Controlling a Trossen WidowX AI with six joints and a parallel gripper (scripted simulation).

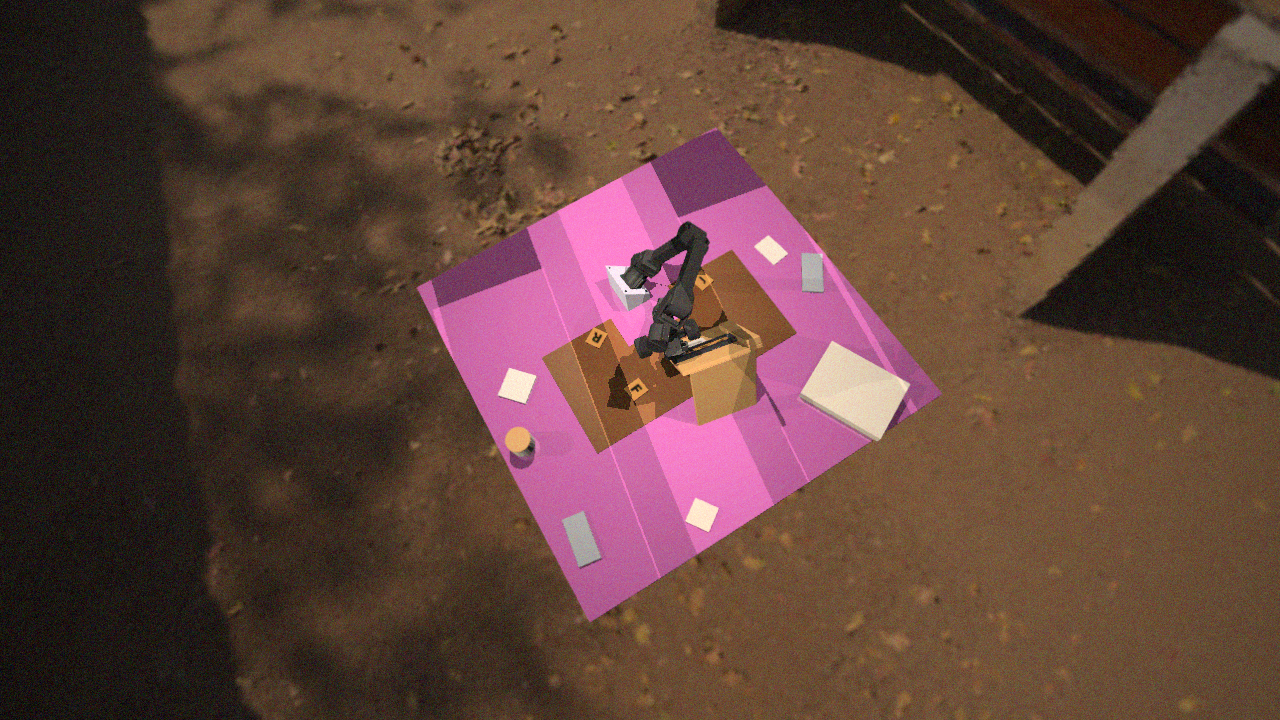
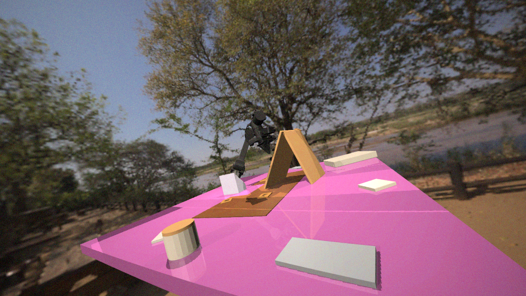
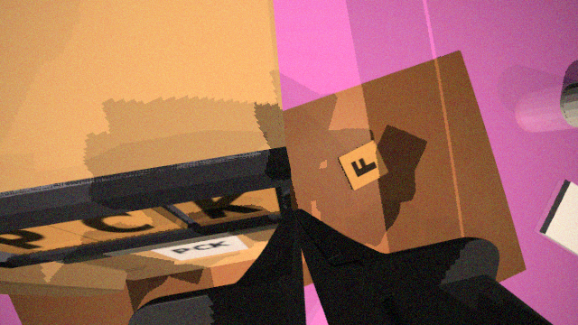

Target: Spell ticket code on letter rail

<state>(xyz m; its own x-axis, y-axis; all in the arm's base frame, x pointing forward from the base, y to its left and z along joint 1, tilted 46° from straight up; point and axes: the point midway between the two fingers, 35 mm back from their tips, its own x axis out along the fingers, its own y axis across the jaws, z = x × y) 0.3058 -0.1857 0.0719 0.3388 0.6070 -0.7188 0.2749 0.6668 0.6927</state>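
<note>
The tan A-frame board [image 1: 723,386] [image 2: 294,152] [image 3: 135,59] stands on a brown mat [image 1: 590,398] [image 3: 474,181]. Its dark letter rail [image 3: 181,177] [image 1: 713,342] holds three tiles reading P [image 3: 23,237], C [image 3: 118,221], K [image 3: 222,208]. The white ticket [image 3: 199,247] below the rail reads PCK. My gripper [image 3: 294,218] [image 1: 683,346] [image 2: 270,145] is shut on nothing, its tips right at the rail's open end beside the K tile. A loose F tile [image 3: 362,165] [image 1: 636,388] lies on the mat, with an R tile [image 1: 595,338] and one more tile [image 1: 704,280] farther off.
On the pink counter [image 1: 716,465] lie a large cream slab [image 1: 854,389], two grey slabs [image 1: 811,271] [image 1: 580,538], three small cream pads [image 1: 769,248] [image 1: 517,385] [image 1: 701,514] and a short cylinder [image 1: 519,441] [image 2: 180,239]. The arm's white base block [image 1: 624,288] stands behind the mat.
</note>
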